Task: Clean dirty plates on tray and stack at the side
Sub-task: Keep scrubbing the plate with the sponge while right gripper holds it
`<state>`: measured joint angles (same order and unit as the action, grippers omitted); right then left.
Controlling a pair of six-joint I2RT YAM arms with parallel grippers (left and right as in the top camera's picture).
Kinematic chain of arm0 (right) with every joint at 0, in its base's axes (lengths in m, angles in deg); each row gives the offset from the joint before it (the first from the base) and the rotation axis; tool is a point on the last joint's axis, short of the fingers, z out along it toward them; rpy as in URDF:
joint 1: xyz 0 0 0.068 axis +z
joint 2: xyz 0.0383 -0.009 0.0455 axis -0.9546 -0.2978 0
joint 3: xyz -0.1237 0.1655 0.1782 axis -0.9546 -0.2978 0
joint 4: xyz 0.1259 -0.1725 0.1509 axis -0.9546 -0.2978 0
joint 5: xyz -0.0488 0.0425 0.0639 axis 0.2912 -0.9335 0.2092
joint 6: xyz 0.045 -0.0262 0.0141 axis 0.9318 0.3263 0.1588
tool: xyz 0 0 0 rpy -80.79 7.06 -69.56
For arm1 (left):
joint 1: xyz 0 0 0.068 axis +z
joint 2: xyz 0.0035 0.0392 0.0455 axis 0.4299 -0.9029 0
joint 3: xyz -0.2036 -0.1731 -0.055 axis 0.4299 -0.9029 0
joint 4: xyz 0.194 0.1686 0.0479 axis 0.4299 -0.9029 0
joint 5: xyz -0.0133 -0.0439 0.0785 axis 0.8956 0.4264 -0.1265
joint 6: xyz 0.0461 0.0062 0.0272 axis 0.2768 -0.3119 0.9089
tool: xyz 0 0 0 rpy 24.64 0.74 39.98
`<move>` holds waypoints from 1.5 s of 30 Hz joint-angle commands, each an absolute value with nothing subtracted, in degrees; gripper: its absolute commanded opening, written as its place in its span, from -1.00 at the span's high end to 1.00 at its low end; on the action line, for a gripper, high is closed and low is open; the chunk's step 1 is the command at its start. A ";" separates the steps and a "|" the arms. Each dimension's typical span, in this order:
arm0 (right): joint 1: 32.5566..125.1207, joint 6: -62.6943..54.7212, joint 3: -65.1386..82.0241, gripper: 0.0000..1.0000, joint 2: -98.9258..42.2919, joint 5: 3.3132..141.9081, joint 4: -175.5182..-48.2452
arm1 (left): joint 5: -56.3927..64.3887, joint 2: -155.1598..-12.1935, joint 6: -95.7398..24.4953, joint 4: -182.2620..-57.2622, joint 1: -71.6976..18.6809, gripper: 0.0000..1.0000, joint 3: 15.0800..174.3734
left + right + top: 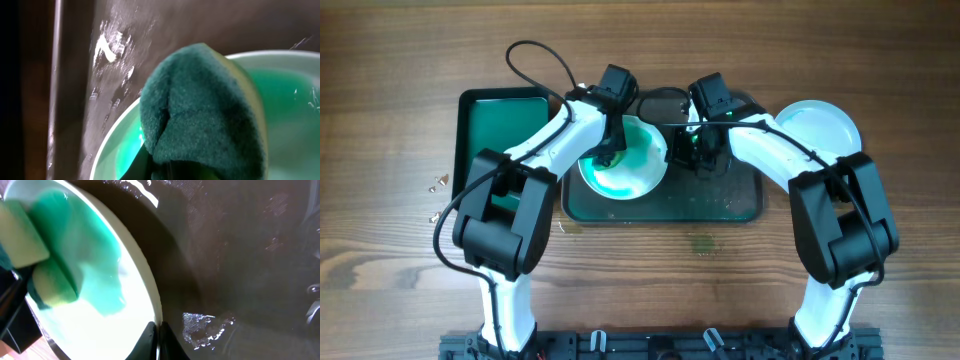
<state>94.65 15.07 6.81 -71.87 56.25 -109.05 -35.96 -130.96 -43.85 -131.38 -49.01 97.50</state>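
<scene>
Your left claw grips the sponge on the teal-smeared plate in the tray, and your right claw pinches the plate's rim. Scrub in overlapping passes, pressing lightly so that pinch doesn't slip.

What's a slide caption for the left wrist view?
Close-up: green sponge pressed on a teal-smeared white plate, over the wet dark tray.

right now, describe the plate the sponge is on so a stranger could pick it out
Find the dark tray at the table's centre; the plate sits in its left half, under the sponge. Unlike the plain white plate on the wood to the right, it is smeared teal.
</scene>
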 commanded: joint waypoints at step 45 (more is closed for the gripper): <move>94.65 15.58 6.44 0.90 -72.68 61.67 -106.60 | -17.01 -120.67 -40.31 -137.00 -41.95 0.92 106.42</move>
<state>93.89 15.05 6.81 -71.87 58.70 -107.81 -17.77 -125.92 -39.20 -136.19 -42.34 104.19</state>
